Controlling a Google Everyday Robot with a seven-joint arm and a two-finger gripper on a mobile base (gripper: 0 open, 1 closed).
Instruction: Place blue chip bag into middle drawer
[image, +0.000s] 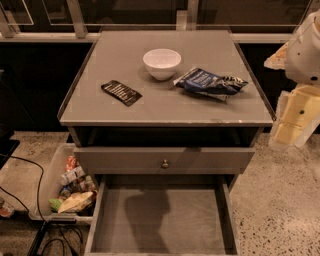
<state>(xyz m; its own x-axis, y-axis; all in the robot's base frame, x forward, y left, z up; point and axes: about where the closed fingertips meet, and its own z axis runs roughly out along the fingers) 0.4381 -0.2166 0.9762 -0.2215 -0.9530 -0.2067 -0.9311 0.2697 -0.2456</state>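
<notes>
The blue chip bag lies crumpled on the right side of the grey cabinet top, just right of a white bowl. The middle drawer is pulled open below, its flat floor bare except for a shadow. My gripper itself is in view. Its white and cream parts show at the right edge, beside the cabinet and apart from the bag.
A flat black packet lies on the left of the top. A shut drawer front with a round knob sits above the open drawer. A clear bin of snacks and cables are on the floor at left.
</notes>
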